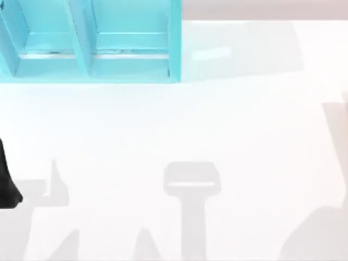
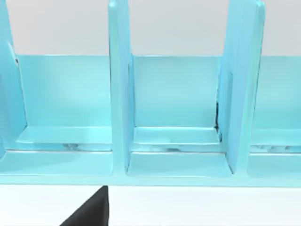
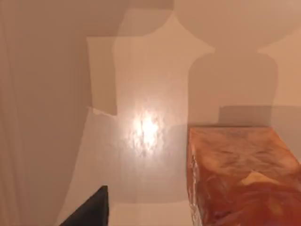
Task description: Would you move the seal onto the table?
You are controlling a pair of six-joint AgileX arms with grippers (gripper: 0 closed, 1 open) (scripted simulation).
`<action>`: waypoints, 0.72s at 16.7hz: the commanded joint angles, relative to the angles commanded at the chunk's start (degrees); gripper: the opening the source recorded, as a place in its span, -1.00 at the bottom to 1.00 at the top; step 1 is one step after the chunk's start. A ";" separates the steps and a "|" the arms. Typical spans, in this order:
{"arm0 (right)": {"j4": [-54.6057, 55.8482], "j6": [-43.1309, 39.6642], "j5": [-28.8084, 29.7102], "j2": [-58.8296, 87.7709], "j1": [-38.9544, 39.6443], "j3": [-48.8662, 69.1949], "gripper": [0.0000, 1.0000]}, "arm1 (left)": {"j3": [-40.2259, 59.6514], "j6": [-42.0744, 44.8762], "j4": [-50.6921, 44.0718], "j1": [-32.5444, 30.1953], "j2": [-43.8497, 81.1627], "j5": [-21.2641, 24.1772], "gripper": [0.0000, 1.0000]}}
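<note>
Closest in on the right wrist view, a dark corner of your right hand point(image 3: 89, 211) pokes in, and whether that hand is released or clenched, you cannot tell. Just beyond it sits the seal point(image 3: 240, 176), one glossy orange-amber block, close to the camera, over a shiny beige surface with a bright glint and broad shadows on it. Whether the seal rests on that surface or hangs above it, you cannot tell either.

Over to the left wrist view: same story up close, a dark wedge of your left hand point(image 2: 89, 212), grip state not readable. It hangs over a white strip of table point(image 2: 197, 207). Straight behind that strip stands the turquoise shelf unit point(image 2: 120, 94), upright dividers splitting it. Count three compartments here, the middle one whole, the two outer ones cut by the frame.

Now the top view gives you the layout the wrist cameras leave out. Your left arm point(image 1: 8, 179) is a black shape at the table's left edge. The white table point(image 1: 244, 136) spreads wide, with grey shadows across its near side. At the far left corner is one shelf unit point(image 1: 175, 38), two compartments counted from above, open toward the table.
</note>
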 joint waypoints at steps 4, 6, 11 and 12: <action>5.30 -0.06 -0.01 1.77 -0.08 -3.48 1.00 | 0.00 0.00 0.00 0.00 0.00 0.00 1.00; 5.50 -0.06 -0.01 1.84 -0.08 -3.60 1.00 | 0.00 0.00 0.00 0.00 0.00 0.00 1.00; 5.50 -0.06 -0.01 1.84 -0.08 -3.60 0.55 | 0.00 0.00 0.00 0.00 0.00 0.00 1.00; 5.50 -0.06 -0.01 1.84 -0.08 -3.60 0.40 | 0.00 0.00 0.00 0.00 0.00 0.00 1.00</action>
